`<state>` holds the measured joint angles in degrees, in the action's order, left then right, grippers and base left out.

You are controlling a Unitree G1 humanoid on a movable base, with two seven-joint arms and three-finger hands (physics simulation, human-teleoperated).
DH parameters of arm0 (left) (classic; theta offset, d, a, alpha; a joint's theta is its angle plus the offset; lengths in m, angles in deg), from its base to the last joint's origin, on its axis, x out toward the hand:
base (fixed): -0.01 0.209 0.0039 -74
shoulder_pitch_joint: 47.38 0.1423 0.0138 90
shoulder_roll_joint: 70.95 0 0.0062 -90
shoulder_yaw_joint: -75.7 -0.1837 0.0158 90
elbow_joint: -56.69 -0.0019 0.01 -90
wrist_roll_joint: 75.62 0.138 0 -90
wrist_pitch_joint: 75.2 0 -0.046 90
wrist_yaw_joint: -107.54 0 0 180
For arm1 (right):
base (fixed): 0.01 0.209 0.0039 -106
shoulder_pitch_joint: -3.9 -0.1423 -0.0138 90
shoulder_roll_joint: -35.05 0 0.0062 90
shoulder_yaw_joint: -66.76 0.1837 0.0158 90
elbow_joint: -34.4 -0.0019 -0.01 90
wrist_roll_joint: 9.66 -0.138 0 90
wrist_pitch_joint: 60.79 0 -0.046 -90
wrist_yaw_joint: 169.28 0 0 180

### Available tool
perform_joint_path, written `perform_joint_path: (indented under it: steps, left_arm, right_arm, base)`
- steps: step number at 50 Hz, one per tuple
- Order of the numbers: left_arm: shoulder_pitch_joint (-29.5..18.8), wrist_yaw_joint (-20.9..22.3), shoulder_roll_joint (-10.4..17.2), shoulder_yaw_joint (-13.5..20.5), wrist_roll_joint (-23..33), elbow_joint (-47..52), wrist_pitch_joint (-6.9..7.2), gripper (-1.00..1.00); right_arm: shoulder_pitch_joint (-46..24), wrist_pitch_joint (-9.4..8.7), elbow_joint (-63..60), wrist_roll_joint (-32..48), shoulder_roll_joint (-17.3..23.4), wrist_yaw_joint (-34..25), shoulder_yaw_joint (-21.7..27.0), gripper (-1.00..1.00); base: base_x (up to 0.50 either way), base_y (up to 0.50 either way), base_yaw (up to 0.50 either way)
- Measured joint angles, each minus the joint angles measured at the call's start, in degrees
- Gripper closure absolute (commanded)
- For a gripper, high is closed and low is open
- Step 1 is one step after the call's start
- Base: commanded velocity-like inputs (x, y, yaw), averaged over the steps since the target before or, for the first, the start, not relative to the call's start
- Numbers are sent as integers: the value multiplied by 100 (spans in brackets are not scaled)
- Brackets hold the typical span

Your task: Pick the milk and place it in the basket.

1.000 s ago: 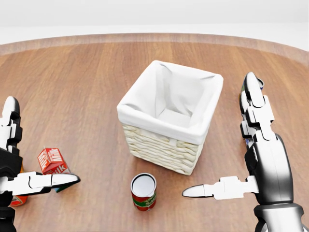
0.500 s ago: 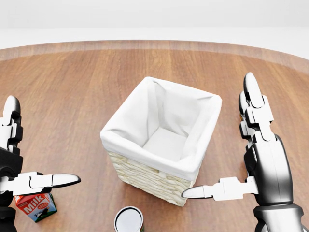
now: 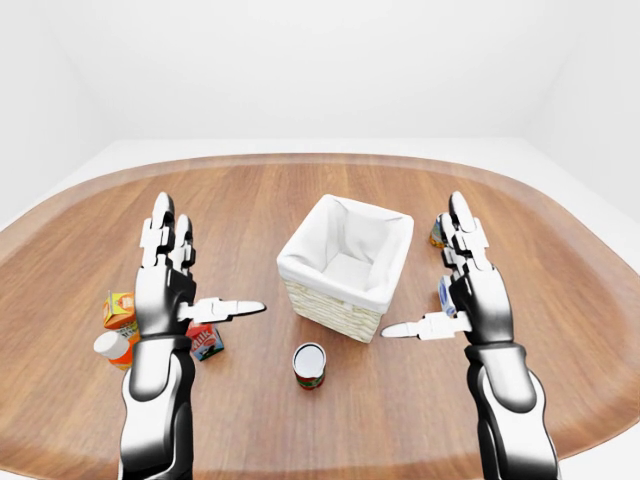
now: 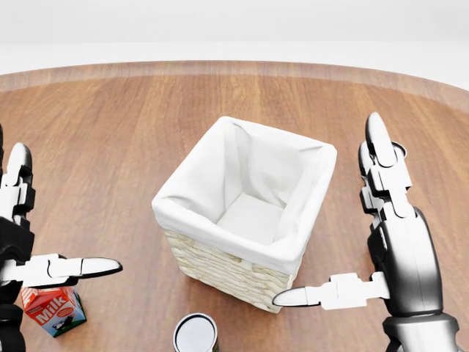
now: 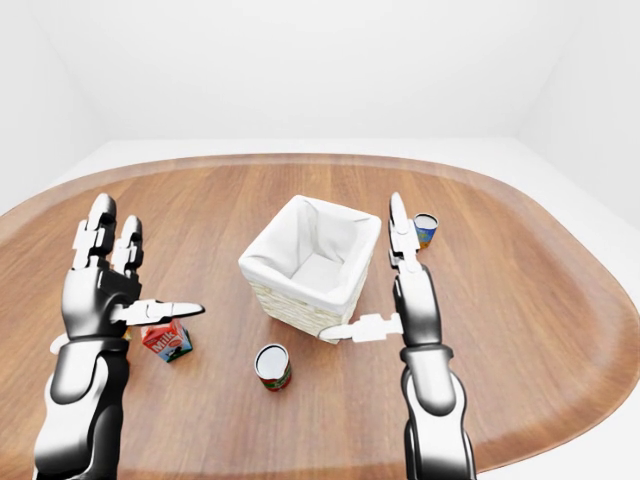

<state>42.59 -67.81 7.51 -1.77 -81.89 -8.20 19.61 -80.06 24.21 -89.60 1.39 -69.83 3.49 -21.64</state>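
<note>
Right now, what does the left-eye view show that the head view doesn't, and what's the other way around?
Only the left-eye view shows an orange carton and a white-capped bottle at the left, two cans partly hidden behind the right hand, and the white walls. Only the head view gives a close look down into the basket, whose white liner holds nothing, and makes the milk label readable. Both show the basket, the milk beside the open left hand, the red can and both open hands.
</note>
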Motion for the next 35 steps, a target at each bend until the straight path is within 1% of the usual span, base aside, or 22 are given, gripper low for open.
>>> perform_joint_path:
  steps: [2, 3, 11, 14, 23, 26, 35]
  left_arm:
    - [-59, 6, 39, 10, 103, -101, -57, -100]
    - [-93, 6, 65, 18, 166, -162, -110, -100]
    - [-345, 20, 276, 79, 709, -704, -688, -100]
    - [-415, 11, 353, 92, 963, -936, -981, -100]
    - [-492, 117, 561, 204, 1525, -1470, -981, -100]
    - [-541, 93, 647, 257, 1716, -1698, -981, -100]
    - [-563, 175, 837, 344, 2084, -2224, -981, -100]
  right_arm:
    - [2, 0, -4, -7, 0, -1, 4, -100]
    - [2, 0, -5, -11, 0, -2, 6, -100]
    - [-4, 0, -10, -29, 0, 2, 23, -100]
    - [-7, 0, -18, -17, -2, 8, 10, -100]
    - [-21, 0, -33, -3, -1, 19, -2, -100]
    - [-27, 0, -37, -3, -1, 22, 1, -100]
    - [-46, 0, -51, 16, 0, 38, 2, -100]
  base:
    - [0, 0, 0]
    - [0, 0, 0]
    - [0, 0, 0]
    - [0, 0, 0]
    - [0, 0, 0]
    - [0, 0, 0]
    - [0, 0, 0]
